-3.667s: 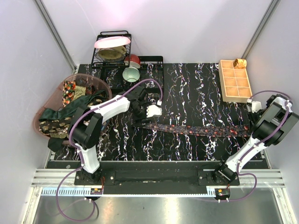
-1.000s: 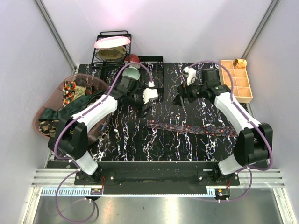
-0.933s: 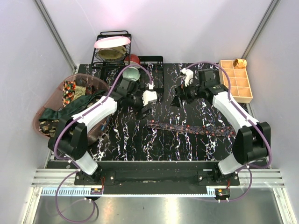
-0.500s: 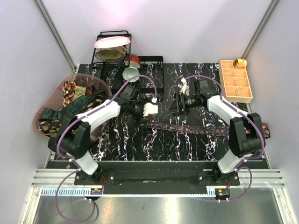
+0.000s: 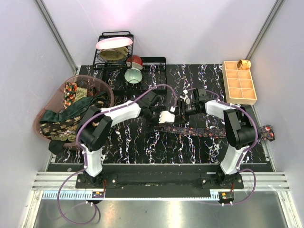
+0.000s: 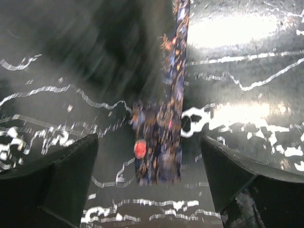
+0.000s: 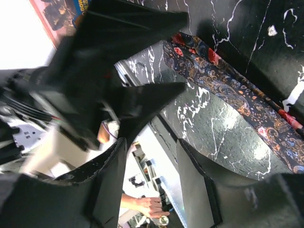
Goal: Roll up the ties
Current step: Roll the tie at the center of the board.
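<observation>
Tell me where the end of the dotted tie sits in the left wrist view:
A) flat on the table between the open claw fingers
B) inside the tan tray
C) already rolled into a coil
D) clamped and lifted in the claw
A: the left wrist view shows the tie lying flat and unrolled on the table, its end in the gap of the left claw, whose fingers stand apart on either side without touching it.

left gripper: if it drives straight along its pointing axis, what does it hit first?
Most likely the red-dotted tie. Its end lies on the black marbled table, centred between the open fingers of the left gripper. The wrist view is blurred, so I can't tell how much gap remains.
</observation>
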You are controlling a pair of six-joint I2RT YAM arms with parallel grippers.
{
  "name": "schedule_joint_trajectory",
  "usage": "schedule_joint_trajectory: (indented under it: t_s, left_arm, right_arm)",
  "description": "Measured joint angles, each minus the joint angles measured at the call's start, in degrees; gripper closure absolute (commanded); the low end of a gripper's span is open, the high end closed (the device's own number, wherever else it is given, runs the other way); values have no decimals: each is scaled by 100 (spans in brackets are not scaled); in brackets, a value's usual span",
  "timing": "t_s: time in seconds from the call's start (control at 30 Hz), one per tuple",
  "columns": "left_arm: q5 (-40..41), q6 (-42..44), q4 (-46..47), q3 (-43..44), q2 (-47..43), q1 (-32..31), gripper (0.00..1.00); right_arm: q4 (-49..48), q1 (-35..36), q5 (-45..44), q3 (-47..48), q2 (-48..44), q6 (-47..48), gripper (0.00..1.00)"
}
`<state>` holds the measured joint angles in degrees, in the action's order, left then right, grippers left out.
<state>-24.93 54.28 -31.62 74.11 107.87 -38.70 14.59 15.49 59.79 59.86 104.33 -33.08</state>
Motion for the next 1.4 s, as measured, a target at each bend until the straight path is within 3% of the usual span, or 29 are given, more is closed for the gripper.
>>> schedule_joint_trajectory:
  t_s: [0.13, 0.17, 0.23, 0.27, 0.47, 0.7, 0.83, 0.93, 1.4]
  left_arm:
    - [208, -11, -39, 57, 197, -175, 20]
    - [254, -13, -50, 57, 236, -203, 29]
    - [282, -13, -66, 57, 302, -254, 35]
    - [315, -4, -87, 59, 313, -260, 42]
    - [468, -59, -216, 42, 297, -385, 58]
    - [603, -195, -179, -205, 118, -452, 50]
    - [621, -297, -136, -225, 101, -452, 39]
    - [616, -374, -129, -234, 92, -442, 37]
    - [577, -614, -177, -411, -50, -286, 27]
  right_arm:
    - [-116, -11, 2, -44, 2, -173, 48]
    - [-131, -11, 31, -55, 2, -210, 48]
    - [-149, -11, 22, -98, 11, -236, 48]
    - [-153, -17, 24, -120, 28, -264, 50]
    - [-232, -4, 129, -284, 76, -402, 69]
    - [-302, 151, 140, -306, 245, -479, 76]
    - [-297, 350, 138, -306, 380, -485, 88]
    - [-293, 448, 133, -306, 457, -496, 96]
    - [-258, 487, -111, -48, 940, -459, 100]
